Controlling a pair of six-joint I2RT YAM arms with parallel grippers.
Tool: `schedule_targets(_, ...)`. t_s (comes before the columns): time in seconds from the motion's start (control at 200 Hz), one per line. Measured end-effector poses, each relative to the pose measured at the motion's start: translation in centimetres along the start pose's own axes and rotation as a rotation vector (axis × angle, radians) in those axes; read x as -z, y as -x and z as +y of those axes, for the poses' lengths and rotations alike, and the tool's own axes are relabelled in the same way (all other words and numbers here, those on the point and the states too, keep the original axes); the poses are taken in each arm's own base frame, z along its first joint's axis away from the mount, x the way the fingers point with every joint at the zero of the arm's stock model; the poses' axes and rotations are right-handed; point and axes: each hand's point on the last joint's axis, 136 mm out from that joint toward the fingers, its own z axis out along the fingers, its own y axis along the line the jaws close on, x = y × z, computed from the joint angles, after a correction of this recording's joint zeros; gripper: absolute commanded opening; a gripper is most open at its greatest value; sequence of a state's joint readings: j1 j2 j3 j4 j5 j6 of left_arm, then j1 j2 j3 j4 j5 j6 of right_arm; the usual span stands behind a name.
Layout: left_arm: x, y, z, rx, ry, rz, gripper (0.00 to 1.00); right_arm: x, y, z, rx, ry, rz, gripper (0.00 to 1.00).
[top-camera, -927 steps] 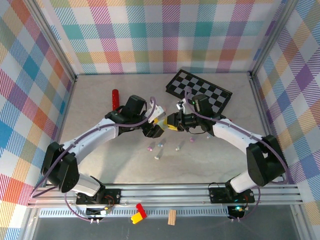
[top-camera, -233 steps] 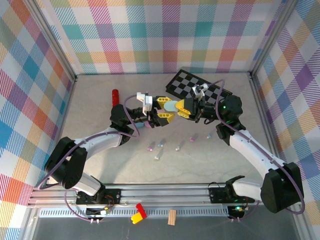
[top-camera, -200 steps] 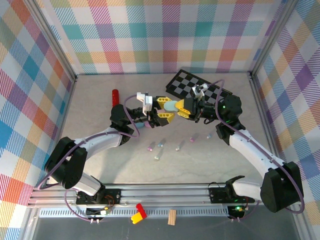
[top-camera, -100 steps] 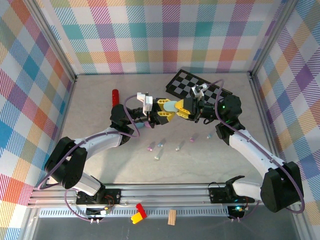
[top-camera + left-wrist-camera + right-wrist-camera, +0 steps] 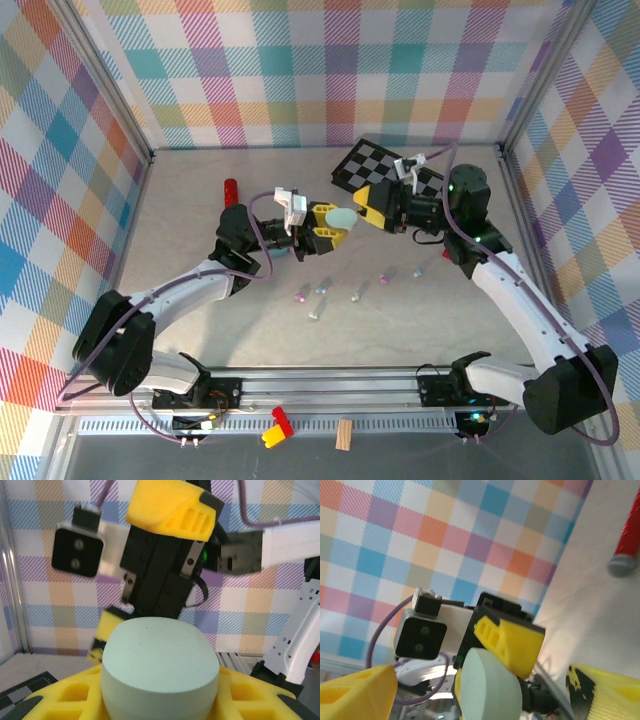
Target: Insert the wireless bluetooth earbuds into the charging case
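Observation:
The charging case (image 5: 340, 217) is a mint pebble, lid closed, held in the air over the middle of the table. My left gripper (image 5: 333, 221) is shut on it; its yellow fingers (image 5: 60, 700) press both sides of the case (image 5: 160, 667). My right gripper (image 5: 364, 208) stands open just right of the case, facing it and apart from it. Its two yellow fingers (image 5: 357, 690) are spread wide either side of the case (image 5: 487, 690). Several tiny pastel earbuds (image 5: 322, 290) lie loose on the table below, between the arms.
A black-and-white checkered board (image 5: 400, 178) lies at the back right, under the right arm. A red cylinder (image 5: 230, 190) lies at the back left. Plaid walls close in three sides. More earbuds (image 5: 384, 279) are scattered toward the right.
My right gripper has opened, let go of the case and drawn back to the right. My left gripper has shut on the case and holds it alone.

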State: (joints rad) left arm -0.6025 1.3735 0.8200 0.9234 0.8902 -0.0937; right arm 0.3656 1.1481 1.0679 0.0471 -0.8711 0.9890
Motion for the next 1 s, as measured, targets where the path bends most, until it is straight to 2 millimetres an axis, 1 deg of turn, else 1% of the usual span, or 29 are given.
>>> schedule_targets(0.055, 0.1, -0.1, -0.2, 0.006, -0.001, 0.017, 0.38, 0.3, 0.1, 0.2, 0.088, -0.045, -0.005, 0.88)
schedule_targets(0.15, 0.5, -0.3, -0.7, 0.015, -0.001, 0.045, 0.38, 0.8, -0.5, 0.4, 0.253, -0.119, 0.016, 0.91)
schedule_targets(0.26, 0.7, -0.6, -1.1, 0.031, 0.002, 0.073, 0.38, 0.0, -2.5, 0.8, 0.477, -0.176, 0.084, 0.95)
schedule_targets(0.335, 0.8, -0.8, -1.3, 0.043, 0.001, 0.087, 0.38, -0.5, -4.1, 0.5, 0.603, -0.199, 0.135, 0.94)
schedule_targets(0.42, 1.0, -1.0, -1.5, 0.056, 0.002, 0.099, 0.38, -0.8, -4.6, 0.1, 0.707, -0.227, 0.154, 0.95)
schedule_targets(0.52, 1.1, -1.2, -1.7, 0.068, 0.004, 0.109, 0.38, -1.1, -4.2, -0.6, 0.773, -0.269, 0.151, 0.95)
schedule_targets(0.675, 1.2, -1.7, -1.6, 0.089, 0.013, 0.131, 0.38, -1.6, -3.5, -2.1, 0.801, -0.332, 0.149, 0.95)
schedule_targets(0.895, 1.3, -2.3, -1.2, 0.111, 0.036, 0.148, 0.37, -1.6, -3.3, -2.8, 0.823, -0.365, 0.136, 0.95)
schedule_targets(1.0, 1.3, -2.3, -1.1, 0.12, 0.043, 0.148, 0.37, -1.4, -3.2, -2.7, 0.847, -0.369, 0.117, 0.95)
